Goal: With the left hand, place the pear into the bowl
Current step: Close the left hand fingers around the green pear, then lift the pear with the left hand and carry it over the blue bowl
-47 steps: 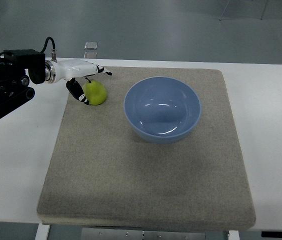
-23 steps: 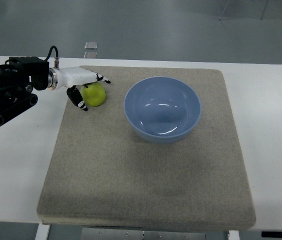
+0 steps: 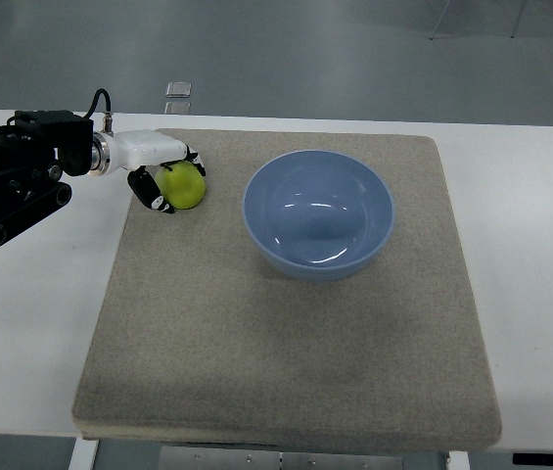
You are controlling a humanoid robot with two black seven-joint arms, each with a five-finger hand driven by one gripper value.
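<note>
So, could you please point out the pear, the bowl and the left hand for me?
pear [image 3: 186, 186], top view, its exposed yellow-green side.
bowl [image 3: 319, 157], top view, its far rim.
left hand [image 3: 172, 182], top view, between its fingertips.

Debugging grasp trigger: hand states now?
Left hand: fingers closed around the pear, on the mat.
Right hand: not in view.

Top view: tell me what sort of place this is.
Probably a robotics lab or test room: a white table with a grey mat, one blue bowl and a pear staged on it, over bare grey flooring.
</note>
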